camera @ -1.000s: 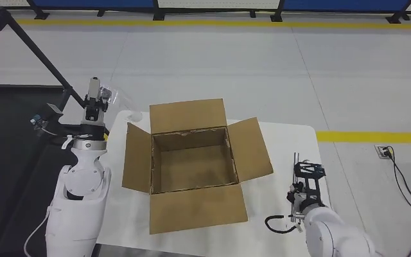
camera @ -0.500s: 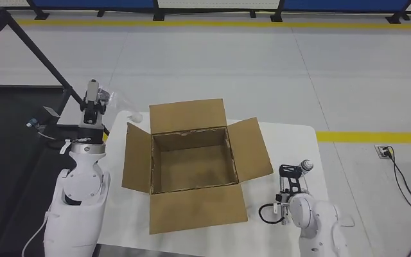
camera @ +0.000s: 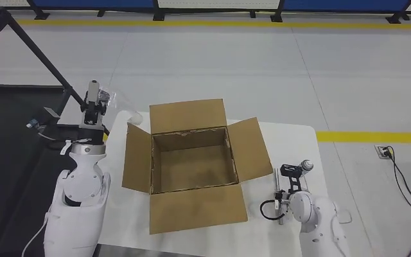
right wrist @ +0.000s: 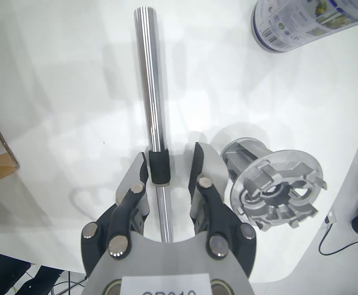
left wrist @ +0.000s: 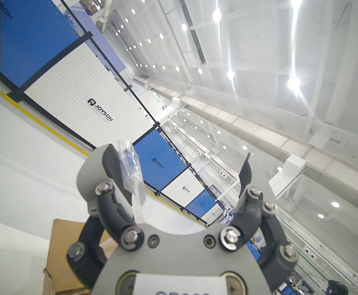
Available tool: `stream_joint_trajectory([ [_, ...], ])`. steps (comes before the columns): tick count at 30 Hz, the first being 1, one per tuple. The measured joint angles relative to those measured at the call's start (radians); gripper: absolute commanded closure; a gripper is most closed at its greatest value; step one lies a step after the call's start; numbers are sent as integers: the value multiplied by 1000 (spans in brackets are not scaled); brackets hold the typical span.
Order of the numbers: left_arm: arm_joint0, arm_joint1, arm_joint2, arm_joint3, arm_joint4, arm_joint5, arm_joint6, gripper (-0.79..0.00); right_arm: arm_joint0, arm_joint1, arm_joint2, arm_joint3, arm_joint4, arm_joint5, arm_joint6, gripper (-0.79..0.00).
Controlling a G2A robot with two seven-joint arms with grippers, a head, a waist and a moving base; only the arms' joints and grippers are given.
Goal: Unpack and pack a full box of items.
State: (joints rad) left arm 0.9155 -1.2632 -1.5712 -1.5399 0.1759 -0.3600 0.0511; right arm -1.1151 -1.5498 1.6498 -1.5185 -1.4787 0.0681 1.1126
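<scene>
Top view, box: the cardboard box (camera: pixel 192 168) stands on the white table (camera: pixel 257 239) with all four flaps folded out; its inside looks bare
Top view, left gripper: the left gripper (camera: pixel 94 87) is raised off the box's far left corner, fingers pointing away from the table; a clear plastic bag (camera: pixel 110 98) hangs at its side, toward the box
Top view, steel rod: the steel rod (camera: pixel 277 185) lies flat on the table, just past the box's right flap, in front of the right arm
Left wrist view, hand: fingers spread wide; nothing pinched between them; the plastic bag clings to one finger pad (left wrist: pixel 116 167) alone, well apart from the other
Left wrist view, surroundings: one corner of the box shows below and behind the fingers; ceiling lights and wall panels beyond them
Right wrist view, hand: the right gripper (right wrist: pixel 170 152) is low over the table, jaws parted on either side of the rod; one fingertip is just beside the rod's black sleeve (right wrist: pixel 159 170), the other stands clear of it
Right wrist view, neighbours: a translucent grey plastic spool (right wrist: pixel 274 190) lies just outside one finger, close enough to crowd that side; a printed can (right wrist: pixel 293 25) stands farther on, near the rod's far end but apart from it; a box corner is well off on the opposite side
</scene>
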Motion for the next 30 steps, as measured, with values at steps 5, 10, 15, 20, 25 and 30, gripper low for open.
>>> stream_joint_trajectory([
  [5, -5, 0, 1, 2, 1, 2, -2, -785, -59, 1, 18, -196, 83, 31, -64, -785],
  [10, -8, -1, 3, 5, 1, -2, -3, -785, -98, 4, 21, -411, 144, 38, -75, -785],
  [15, 2, -1, -4, 1, -1, -5, 1, -785, -95, 4, 15, -517, 272, 23, -127, -785],
  [20, 12, -1, -8, -9, 0, -3, 7, -785, -92, 2, 16, -566, 339, 68, -182, -785],
  [25, 27, -1, -23, -12, 0, 1, 29, -785, -92, 2, 17, -564, 333, 61, -180, -785],
  [30, 33, -1, -28, -13, -3, 1, 33, -785, -53, 4, -15, -470, 354, 53, -204, -785],
])
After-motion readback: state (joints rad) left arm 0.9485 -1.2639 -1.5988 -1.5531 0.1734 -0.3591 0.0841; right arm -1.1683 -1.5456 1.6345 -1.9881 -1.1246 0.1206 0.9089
